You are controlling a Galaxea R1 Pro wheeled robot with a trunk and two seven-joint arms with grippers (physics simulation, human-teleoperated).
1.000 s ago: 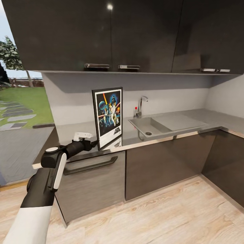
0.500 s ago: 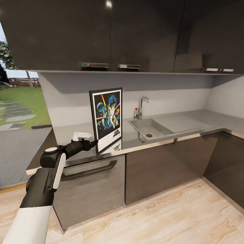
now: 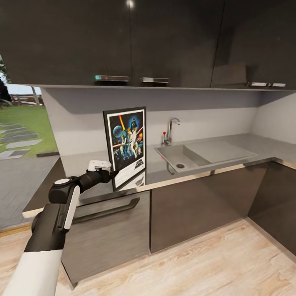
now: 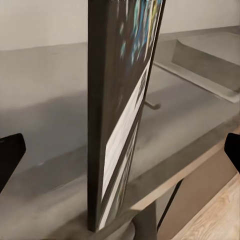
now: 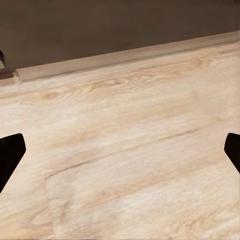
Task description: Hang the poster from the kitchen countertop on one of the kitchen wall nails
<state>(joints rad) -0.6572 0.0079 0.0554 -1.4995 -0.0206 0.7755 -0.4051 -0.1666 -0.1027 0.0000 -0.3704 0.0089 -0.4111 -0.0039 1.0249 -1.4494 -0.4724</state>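
The framed Star Wars poster (image 3: pixel 125 146) stands upright near the front edge of the light-grey kitchen countertop (image 3: pixel 222 150), left of the sink (image 3: pixel 179 154). My left gripper (image 3: pixel 112 174) is at the poster's lower left corner. In the left wrist view the poster (image 4: pixel 125 100) shows edge-on between the two spread fingertips (image 4: pixel 10 155). That left gripper (image 4: pixel 120 152) is open, its pads apart from the frame. My right gripper (image 5: pixel 120 152) hangs open over the wooden floor (image 5: pixel 125 140), holding nothing.
A chrome tap (image 3: pixel 172 129) rises behind the sink. Dark upper cabinets (image 3: pixel 123 41) overhang the counter, and a drawer with a bar handle (image 3: pixel 107 209) sits below my left arm. The counter turns a corner at the right. Open lawn lies at the far left.
The whole view has shifted slightly. Against the tap, the poster now sits a little further left and turned slightly. My left arm stays by its lower corner.
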